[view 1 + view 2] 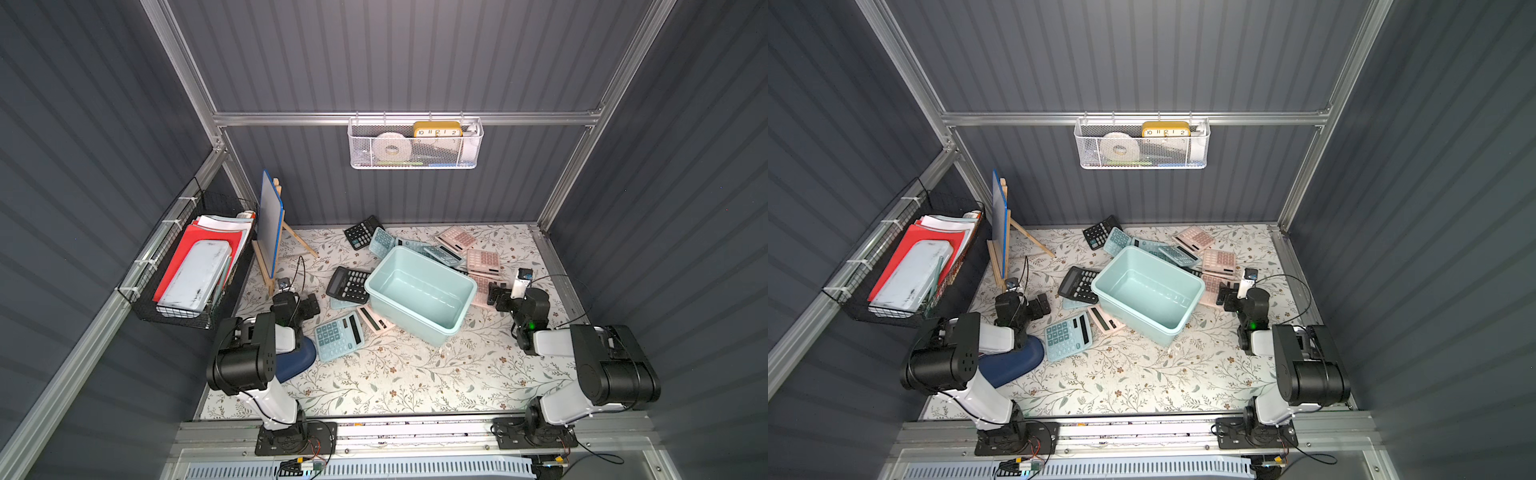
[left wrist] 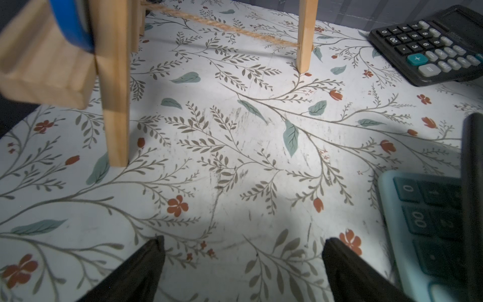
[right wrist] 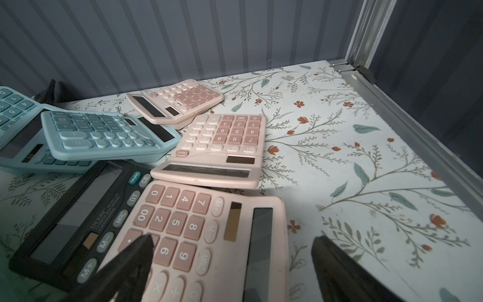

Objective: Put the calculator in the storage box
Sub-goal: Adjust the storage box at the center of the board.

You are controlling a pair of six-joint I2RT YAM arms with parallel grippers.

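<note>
- The storage box (image 1: 419, 291) (image 1: 1146, 293) stands upright and empty in the middle of the flowered table (image 1: 395, 382). In both top views its long axis runs diagonally from far left to near right.
- A pale blue calculator (image 1: 338, 336) (image 2: 423, 222) lies flat and face up just off the box's near-left wall. Its display end points toward the box and its key end toward the left arm.
- A black calculator (image 1: 348, 284) lies face up at the box's left corner, with its display end turned away from the box.
- A pink calculator (image 1: 482, 297) (image 3: 198, 230) lies face up beside the box's right wall.
- The left tool (image 1: 309, 304) (image 2: 243, 243) hovers low over bare table with its jaws wide, holding nothing. The pale blue calculator is just beside it.
- The right tool (image 1: 498, 296) (image 3: 232, 240) is also spread wide and holds nothing. One finger is over the pink calculator's keys and the other over bare table, and contact cannot be told.
</note>
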